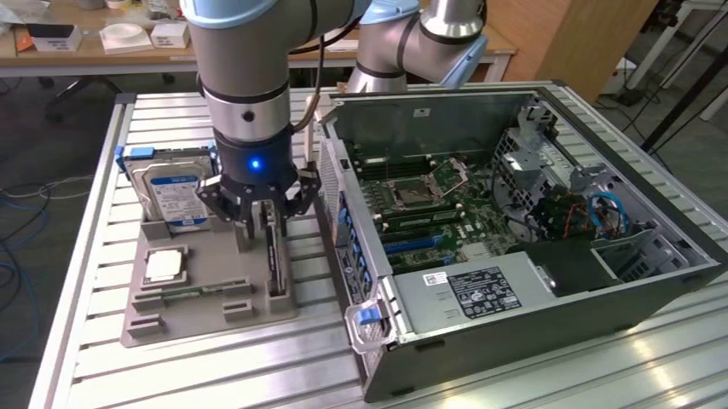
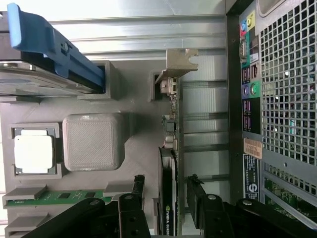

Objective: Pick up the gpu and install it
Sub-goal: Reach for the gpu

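I have the gripper point(image 1: 265, 223) directly above the gpu point(image 1: 274, 264), which stands on edge in its slot of the grey holder tray point(image 1: 210, 256). In the exterior view the card's long axis runs from 12 to 6 o'clock. In the wrist view the jaws stand apart, one finger point(image 2: 138, 183) on each face of the card point(image 2: 167, 198), not clamped. The tray also holds a hard drive point(image 1: 170, 192) at 10 o'clock from the gripper, a processor chip point(image 1: 166, 266) and a memory stick point(image 2: 59, 197). The open computer case point(image 1: 512, 341), with its motherboard point(image 1: 432, 196) inside, lies at 3 o'clock.
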